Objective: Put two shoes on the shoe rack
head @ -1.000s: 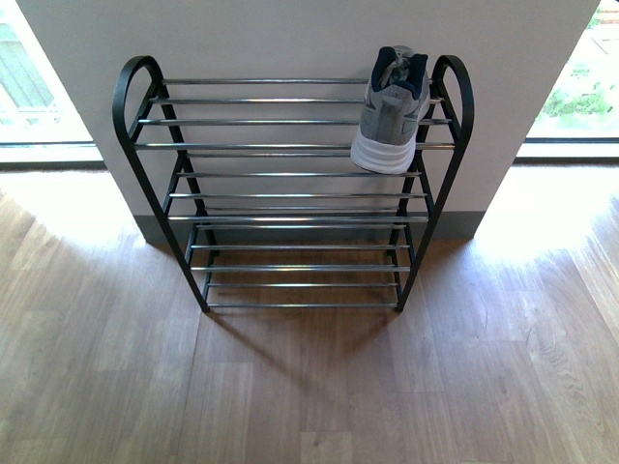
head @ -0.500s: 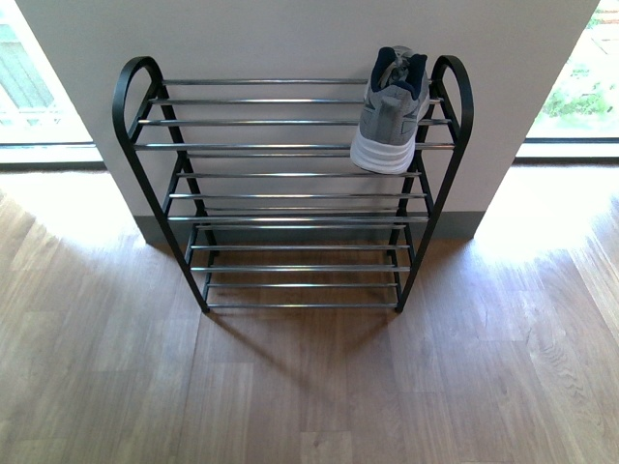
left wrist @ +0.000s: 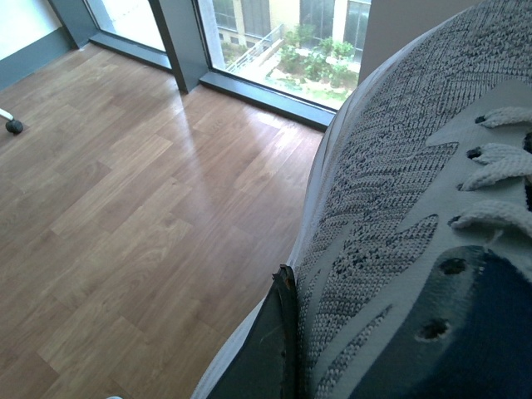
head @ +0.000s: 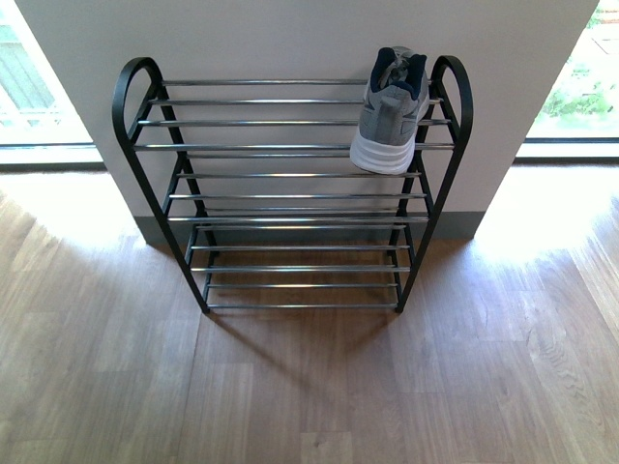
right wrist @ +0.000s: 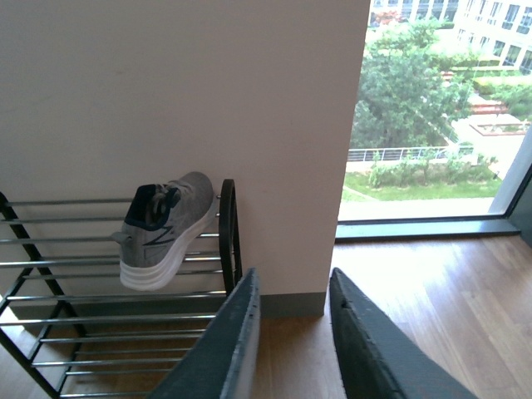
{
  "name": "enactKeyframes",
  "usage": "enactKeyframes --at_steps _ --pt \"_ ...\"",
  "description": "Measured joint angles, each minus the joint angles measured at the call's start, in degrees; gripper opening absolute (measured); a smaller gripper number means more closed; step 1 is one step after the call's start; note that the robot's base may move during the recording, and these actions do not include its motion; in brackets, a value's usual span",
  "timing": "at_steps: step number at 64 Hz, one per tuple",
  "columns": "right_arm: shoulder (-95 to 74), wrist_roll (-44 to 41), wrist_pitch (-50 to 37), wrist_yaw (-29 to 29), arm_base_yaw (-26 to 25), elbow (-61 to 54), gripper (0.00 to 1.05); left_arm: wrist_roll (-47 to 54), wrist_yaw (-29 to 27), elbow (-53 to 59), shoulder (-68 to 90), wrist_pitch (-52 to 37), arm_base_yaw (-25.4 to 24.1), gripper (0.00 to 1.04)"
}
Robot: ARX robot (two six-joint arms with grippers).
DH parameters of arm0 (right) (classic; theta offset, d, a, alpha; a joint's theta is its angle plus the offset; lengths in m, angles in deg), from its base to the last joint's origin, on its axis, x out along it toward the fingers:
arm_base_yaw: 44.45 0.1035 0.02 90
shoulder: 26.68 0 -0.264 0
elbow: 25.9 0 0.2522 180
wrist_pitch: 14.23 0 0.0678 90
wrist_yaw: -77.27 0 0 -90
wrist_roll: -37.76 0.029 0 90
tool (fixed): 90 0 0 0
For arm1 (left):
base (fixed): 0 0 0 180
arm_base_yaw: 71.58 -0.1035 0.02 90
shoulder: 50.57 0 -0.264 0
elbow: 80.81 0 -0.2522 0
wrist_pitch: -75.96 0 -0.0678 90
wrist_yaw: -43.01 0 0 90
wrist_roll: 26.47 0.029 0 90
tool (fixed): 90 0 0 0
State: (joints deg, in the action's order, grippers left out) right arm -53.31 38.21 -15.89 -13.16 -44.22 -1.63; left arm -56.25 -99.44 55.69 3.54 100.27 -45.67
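Note:
The shoe rack (head: 290, 147) stands against the white wall, with black arched sides and silver rods. One grey sneaker (head: 392, 108) sits on the right end of its top tier, heel toward me; it also shows in the right wrist view (right wrist: 162, 229). My left gripper (left wrist: 287, 283) is shut on a second grey sneaker (left wrist: 399, 216), which fills that view above the wood floor. My right gripper (right wrist: 293, 287) is open and empty, in the air to the right of the rack (right wrist: 229, 241). Neither arm shows in the front view. The blue sandals are out of view.
Wood floor (head: 309, 387) lies in front of the rack. Floor-to-ceiling windows (right wrist: 432, 108) flank the wall on both sides. A castor wheel (left wrist: 12, 126) shows at the edge of the left wrist view.

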Motion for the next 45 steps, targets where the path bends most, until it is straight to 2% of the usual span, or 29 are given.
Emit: enactKeyframes --at_steps 8,45 --pt "2.4 -0.1 0.0 0.5 0.0 -2.1 0.02 0.0 -0.1 0.0 0.0 0.0 0.0 0.02" --pt "12.6 -0.3 4.2 0.4 -0.1 -7.9 0.02 0.0 0.0 0.0 0.0 0.0 0.0 0.02"
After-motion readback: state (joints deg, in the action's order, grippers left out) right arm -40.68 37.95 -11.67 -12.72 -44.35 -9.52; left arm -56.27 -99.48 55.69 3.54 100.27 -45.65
